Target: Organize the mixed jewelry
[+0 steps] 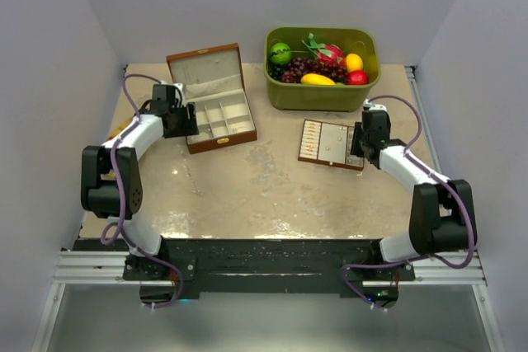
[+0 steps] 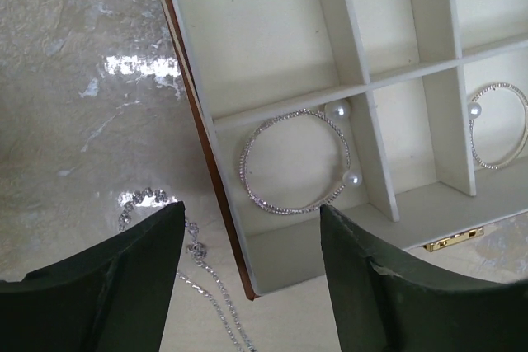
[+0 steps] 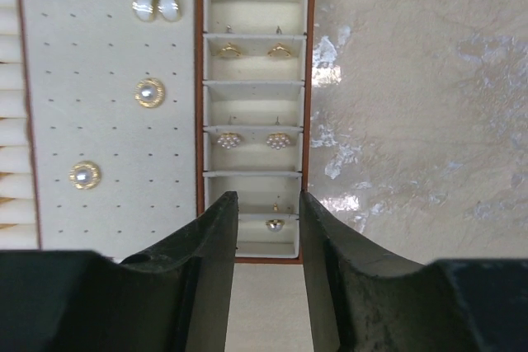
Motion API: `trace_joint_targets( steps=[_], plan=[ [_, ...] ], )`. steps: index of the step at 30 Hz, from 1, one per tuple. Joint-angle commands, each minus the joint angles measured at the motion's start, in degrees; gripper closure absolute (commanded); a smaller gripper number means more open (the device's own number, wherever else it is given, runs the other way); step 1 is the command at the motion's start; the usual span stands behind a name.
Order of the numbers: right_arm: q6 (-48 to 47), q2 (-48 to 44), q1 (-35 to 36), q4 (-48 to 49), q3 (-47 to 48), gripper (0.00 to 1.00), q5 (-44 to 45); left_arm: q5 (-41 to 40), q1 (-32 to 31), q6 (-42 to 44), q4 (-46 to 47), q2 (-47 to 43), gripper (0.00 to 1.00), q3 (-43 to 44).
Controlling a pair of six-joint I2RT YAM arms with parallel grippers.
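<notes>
In the left wrist view, a silvery bracelet hoop (image 2: 293, 162) with two pearl ends lies in a near compartment of the wooden box (image 2: 206, 162). A second pearl-ended hoop (image 2: 499, 125) lies in a compartment further right. A fine silvery chain (image 2: 194, 257) lies on the table just outside the box's brown wall. My left gripper (image 2: 252, 212) hangs open above that corner, holding nothing. My right gripper (image 3: 267, 199) stands open over the near end of the flat tray (image 3: 115, 162), its fingers either side of a small earring (image 3: 275, 224) in the last slot. Several other earrings sit on the tray.
A green bin (image 1: 322, 68) of toy fruit stands at the back. The box's lid (image 1: 204, 63) is raised behind its compartments. The tray (image 1: 330, 144) lies right of centre on the beige tabletop, with side walls close on both sides.
</notes>
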Motion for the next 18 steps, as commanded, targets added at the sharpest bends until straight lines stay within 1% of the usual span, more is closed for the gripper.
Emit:
trace_joint_targets(
  steps=[1, 2, 4, 5, 7, 8, 11, 18],
  plan=[
    [1.5, -5.4, 0.0, -0.7, 1.4, 0.6, -3.8, 2.5, 0.8, -0.6, 0.4, 2.7, 0.44, 3.9],
    [2.0, -6.2, 0.0, -1.2, 1.5, 0.59, -4.6, 3.0, 0.7, -1.0, 0.7, 2.7, 0.51, 3.5],
    [2.6, -8.7, 0.0, -1.5, 1.3, 0.59, -6.1, 4.4, 0.6, -1.6, 0.5, 2.4, 0.59, 2.5],
    [3.2, -9.6, 0.0, -1.7, 1.2, 0.59, -7.0, 4.8, 0.6, -2.3, 0.3, 1.9, 0.67, 2.2],
    [4.0, -10.9, 0.0, -2.0, 0.9, 0.58, -9.3, 5.5, 0.2, -3.0, 0.5, 1.0, 0.74, 0.1],
    [4.7, -11.9, 0.0, -2.3, 0.9, 0.58, -10.2, 5.4, 0.2, -3.8, 0.4, -0.1, 0.79, -1.4],
    [6.5, -13.3, 0.1, -2.8, 0.8, 0.58, -12.9, 5.7, -0.6, -5.2, 1.5, -2.7, 0.85, -4.9],
    [11.0, -15.5, 0.2, 0.4, -2.4, 0.57, -19.7, 2.2, -7.5, -7.7, 1.8, -6.4, 0.95, -9.4]
  ],
)
